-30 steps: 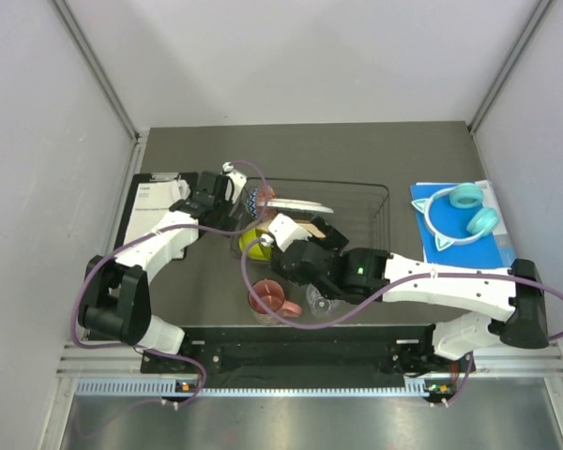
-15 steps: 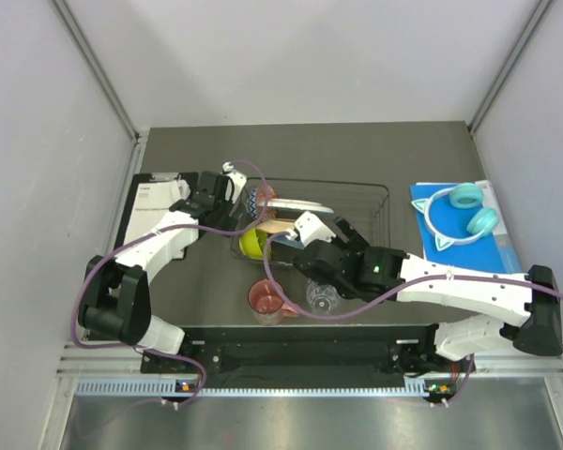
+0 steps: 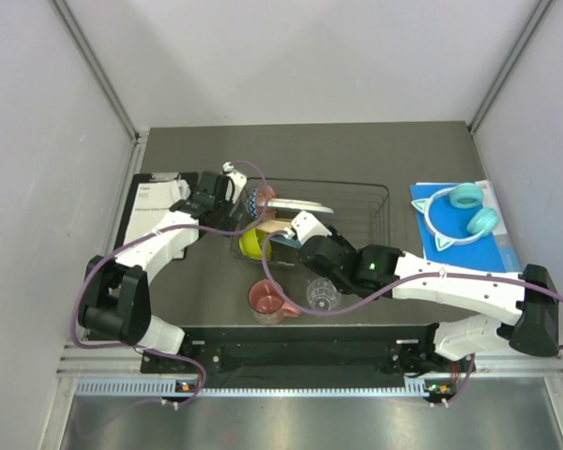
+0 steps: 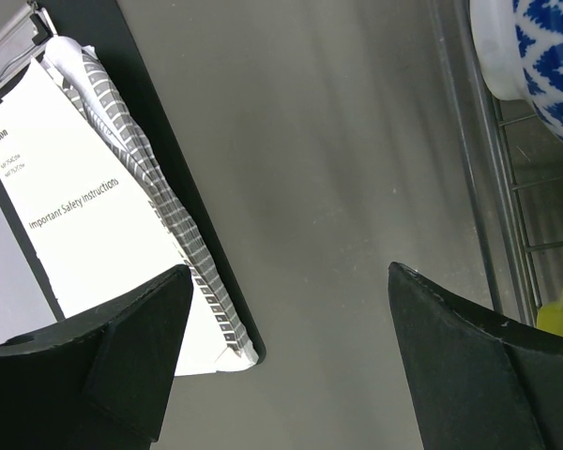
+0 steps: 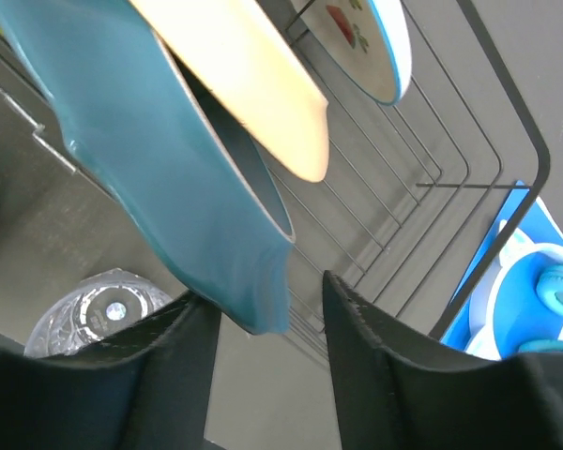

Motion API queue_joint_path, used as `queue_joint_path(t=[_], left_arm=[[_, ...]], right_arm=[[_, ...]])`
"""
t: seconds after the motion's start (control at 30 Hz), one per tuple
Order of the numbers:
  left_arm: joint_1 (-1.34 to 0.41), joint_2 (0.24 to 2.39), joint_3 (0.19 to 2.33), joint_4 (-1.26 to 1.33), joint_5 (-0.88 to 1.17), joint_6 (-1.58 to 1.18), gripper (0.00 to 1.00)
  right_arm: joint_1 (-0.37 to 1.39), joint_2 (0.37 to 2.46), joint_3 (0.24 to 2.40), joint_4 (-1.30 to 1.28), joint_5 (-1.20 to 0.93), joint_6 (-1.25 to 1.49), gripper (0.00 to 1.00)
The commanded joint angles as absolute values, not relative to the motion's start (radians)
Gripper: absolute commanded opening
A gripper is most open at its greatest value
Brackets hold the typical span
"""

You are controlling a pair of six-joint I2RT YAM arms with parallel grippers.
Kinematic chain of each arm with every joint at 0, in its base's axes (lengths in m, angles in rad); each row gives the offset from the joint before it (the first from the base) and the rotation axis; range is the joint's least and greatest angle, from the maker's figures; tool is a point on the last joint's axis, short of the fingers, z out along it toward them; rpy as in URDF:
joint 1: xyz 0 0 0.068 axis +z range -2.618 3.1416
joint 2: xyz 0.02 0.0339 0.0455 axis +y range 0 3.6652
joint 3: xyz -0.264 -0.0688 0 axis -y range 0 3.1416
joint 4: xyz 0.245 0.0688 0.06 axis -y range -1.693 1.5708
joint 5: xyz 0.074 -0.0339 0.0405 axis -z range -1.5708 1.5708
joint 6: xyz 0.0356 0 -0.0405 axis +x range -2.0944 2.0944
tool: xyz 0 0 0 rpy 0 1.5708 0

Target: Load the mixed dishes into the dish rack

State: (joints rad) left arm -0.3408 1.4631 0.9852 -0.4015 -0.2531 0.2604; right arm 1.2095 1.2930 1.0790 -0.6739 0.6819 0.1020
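The dish rack (image 3: 375, 202) holds a white plate with red spots (image 3: 300, 204), a peach plate (image 3: 280, 228), a teal plate (image 3: 283, 242), a blue-patterned bowl (image 3: 255, 199) and a lime-green bowl (image 3: 250, 244). My right gripper (image 5: 267, 314) straddles the lower rim of the teal plate (image 5: 169, 178). Its left finger touches the rim and the right finger stands a gap away, but it is closing. The peach plate (image 5: 253, 84) leans behind the teal one. My left gripper (image 4: 286, 281) hangs open over bare table beside the rack's left wall (image 4: 469, 159). The pink mug (image 3: 263, 298) and clear glass (image 3: 321, 293) stand in front of the rack.
A clipboard with white paper (image 4: 84, 216) lies left of the left gripper. Turquoise headphones (image 3: 464, 211) rest on a blue sheet at the right. The glass (image 5: 98, 309) sits just in front of my right gripper. Grey walls close in both sides.
My right arm has moved down and slightly right at the rack's front, and its jaws have narrowed around the teal plate's rim. The left arm has not moved.
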Motion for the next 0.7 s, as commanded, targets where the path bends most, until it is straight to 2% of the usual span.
queue_joint_path(t=[0.0,0.3,0.67], left_arm=[[-0.362,1.442,0.979,-0.348,-0.218,0.258,0.90],[-0.364,1.443,0.974,-0.344,-0.216,0.268,0.90],[-0.382,1.483,0.989,-0.328,-0.215,0.261,0.90]], right_arm=[[1.204,1.304,1.072,-0.629,0.658,0.080,0.43],[1.204,1.333,1.101,-0.600,0.650,0.009,0.27],[1.221,1.370,1.157,-0.549,0.680,-0.133,0.22]])
